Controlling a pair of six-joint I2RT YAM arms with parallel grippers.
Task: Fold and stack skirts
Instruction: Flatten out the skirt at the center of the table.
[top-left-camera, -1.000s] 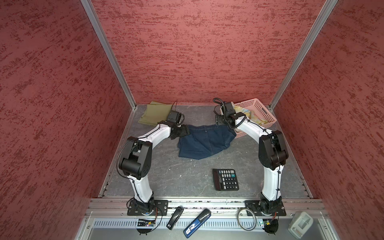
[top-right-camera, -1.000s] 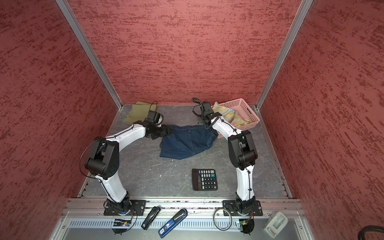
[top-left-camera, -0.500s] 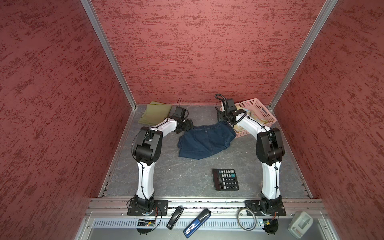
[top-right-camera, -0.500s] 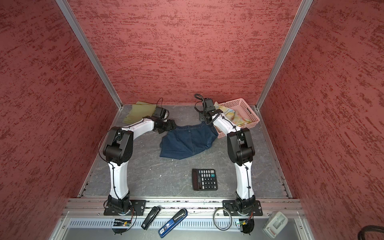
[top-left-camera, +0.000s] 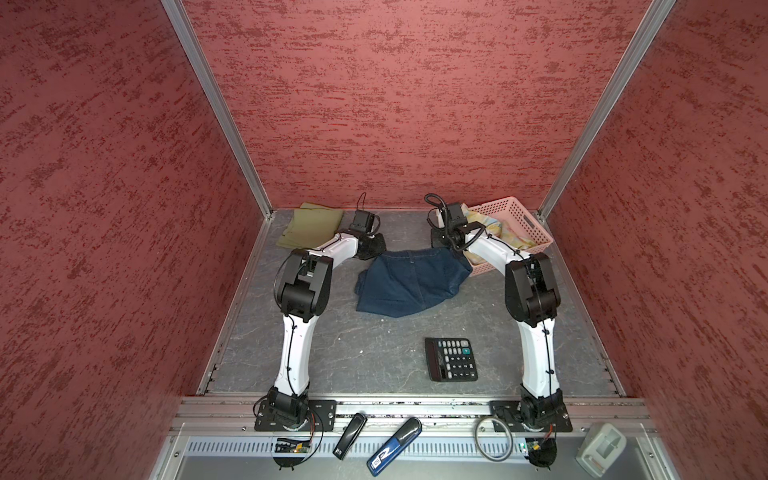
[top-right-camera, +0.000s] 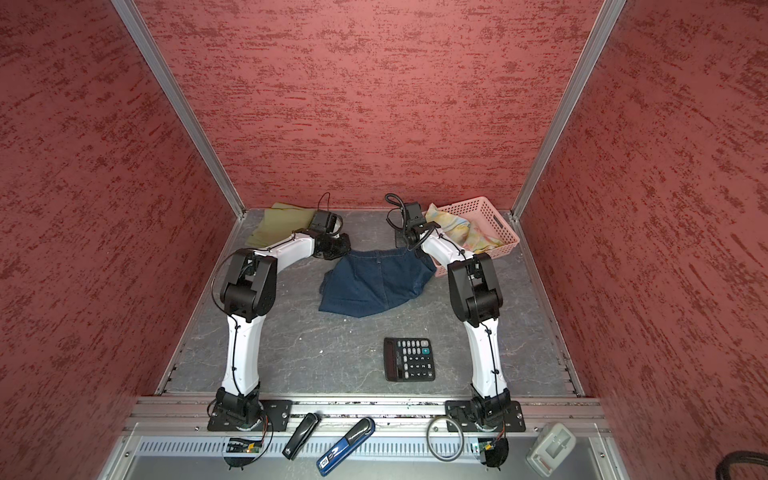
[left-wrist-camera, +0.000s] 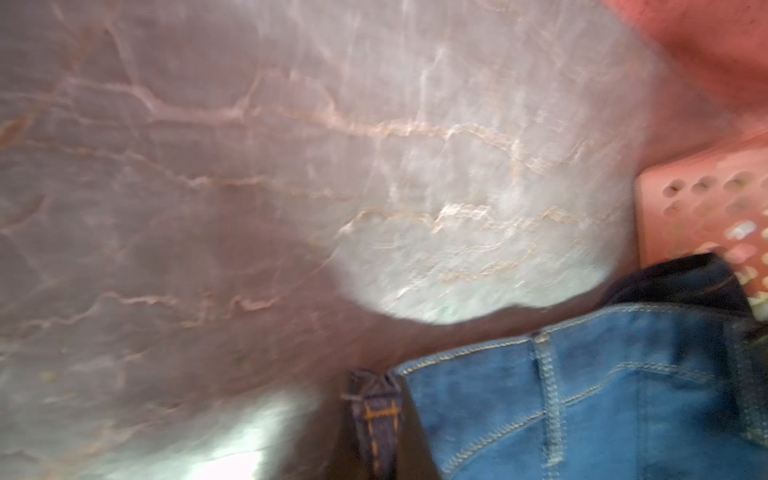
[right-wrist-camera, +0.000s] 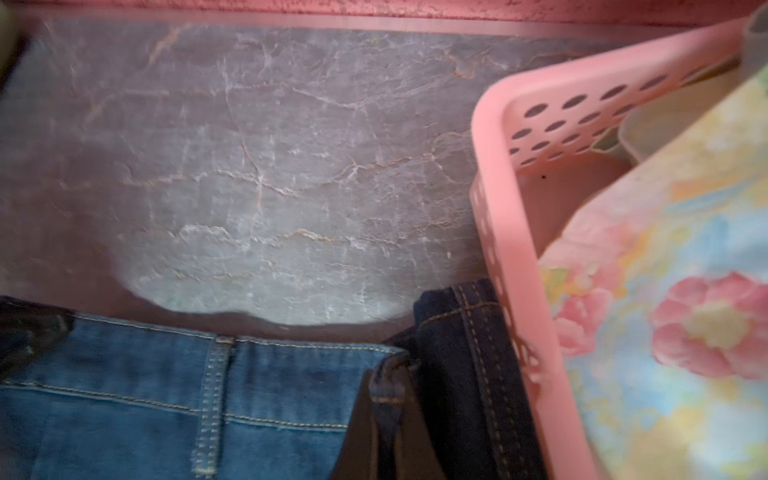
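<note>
In a top view, my left gripper (top-left-camera: 379, 252) and right gripper (top-left-camera: 452, 248) clamp the dark blue denim skirt (top-left-camera: 409, 282) at ten and two o'clock.

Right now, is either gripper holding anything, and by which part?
The denim skirt: the left gripper is shut on one end of its waistband, the right gripper on the opposite end.

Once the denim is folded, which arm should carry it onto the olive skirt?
Left. The olive skirt lies in the far corner close to the left pincer; the right pincer sits across the denim skirt, by the pink basket.
</note>
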